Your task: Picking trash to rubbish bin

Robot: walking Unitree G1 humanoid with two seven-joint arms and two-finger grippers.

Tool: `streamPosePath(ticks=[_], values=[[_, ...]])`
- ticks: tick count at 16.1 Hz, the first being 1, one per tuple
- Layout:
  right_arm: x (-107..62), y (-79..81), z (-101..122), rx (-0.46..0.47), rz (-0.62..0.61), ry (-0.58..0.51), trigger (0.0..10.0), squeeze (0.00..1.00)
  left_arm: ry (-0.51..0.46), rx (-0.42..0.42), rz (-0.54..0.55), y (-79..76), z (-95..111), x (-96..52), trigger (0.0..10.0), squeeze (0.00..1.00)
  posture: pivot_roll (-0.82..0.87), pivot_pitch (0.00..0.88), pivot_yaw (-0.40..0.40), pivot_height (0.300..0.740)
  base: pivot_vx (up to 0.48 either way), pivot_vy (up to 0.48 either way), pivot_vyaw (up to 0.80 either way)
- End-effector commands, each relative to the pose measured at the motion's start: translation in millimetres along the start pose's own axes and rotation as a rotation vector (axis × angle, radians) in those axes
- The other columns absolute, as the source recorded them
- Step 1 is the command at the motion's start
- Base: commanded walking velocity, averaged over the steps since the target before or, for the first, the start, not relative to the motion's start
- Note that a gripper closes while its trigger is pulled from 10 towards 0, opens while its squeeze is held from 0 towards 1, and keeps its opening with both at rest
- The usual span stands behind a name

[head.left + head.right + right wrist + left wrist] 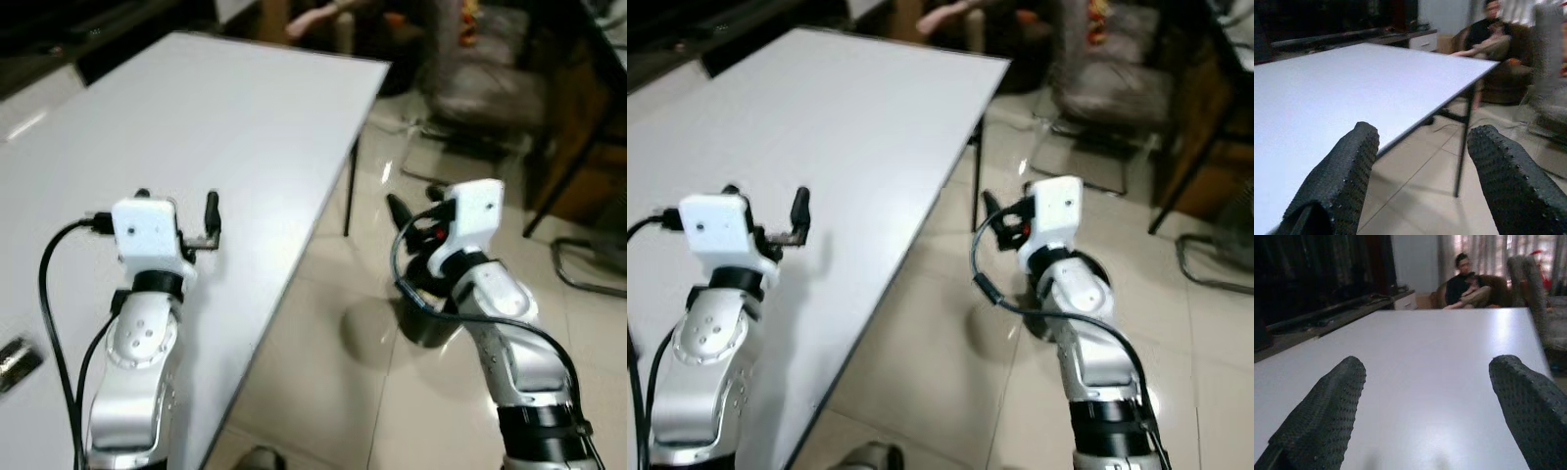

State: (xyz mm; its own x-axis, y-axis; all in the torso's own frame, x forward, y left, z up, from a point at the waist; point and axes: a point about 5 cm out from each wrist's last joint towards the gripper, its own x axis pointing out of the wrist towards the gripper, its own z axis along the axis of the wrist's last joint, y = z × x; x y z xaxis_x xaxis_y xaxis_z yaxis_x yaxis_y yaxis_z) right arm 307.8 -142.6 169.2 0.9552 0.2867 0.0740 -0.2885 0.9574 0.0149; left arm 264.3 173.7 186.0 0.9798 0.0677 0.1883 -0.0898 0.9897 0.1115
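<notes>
Left gripper (178, 204) hovers low over the white table (245, 127) with its two black fingers (1327, 416) spread wide and nothing between them. Right gripper (416, 201) is out past the table's edge, above the tiled floor (323, 392), its fingers (1337, 181) likewise spread apart and holding nothing. A small dark, shiny scrap (15, 360), perhaps a wrapper, lies on the table at the robot's far left, well apart from the left gripper and behind it, beside the left arm; what it is cannot be told for sure. On the floor, out to the right of the table's long right edge and partly hidden by the right forearm, stands a dark round container (426, 323) that looks like the rubbish bin; its inside cannot be seen. The right gripper is held above it and a little forward. A thin black table leg (1462, 147) stands ahead of the right gripper. Beyond the table's far end a person (1466, 284) sits on a brown sofa, and a grey padded chair (490, 88) stands on the floor off to the right.
</notes>
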Motion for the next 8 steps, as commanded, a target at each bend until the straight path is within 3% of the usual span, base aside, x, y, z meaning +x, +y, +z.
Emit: streamPosePath(ticks=[1, 8], values=[[0.1, 3.6, 0.2, 0.007, 0.014, 0.006, 10.0, 0.00, 0.007, 0.008, 0.015, 2.7, 0.8, -1.2, 10.0, 0.00, -0.09, 0.107, 0.032, 0.740, 0.000, 0.000, 0.77], [0.1, 4.0, 0.3, 0.009, 0.010, 0.005, 10.0, 0.00, 0.029, 0.007, 0.034, 3.9, -1.6, -1.3, 10.0, 0.00, -0.09, 0.110, 0.033, 0.740, 0.000, 0.000, 0.77]])
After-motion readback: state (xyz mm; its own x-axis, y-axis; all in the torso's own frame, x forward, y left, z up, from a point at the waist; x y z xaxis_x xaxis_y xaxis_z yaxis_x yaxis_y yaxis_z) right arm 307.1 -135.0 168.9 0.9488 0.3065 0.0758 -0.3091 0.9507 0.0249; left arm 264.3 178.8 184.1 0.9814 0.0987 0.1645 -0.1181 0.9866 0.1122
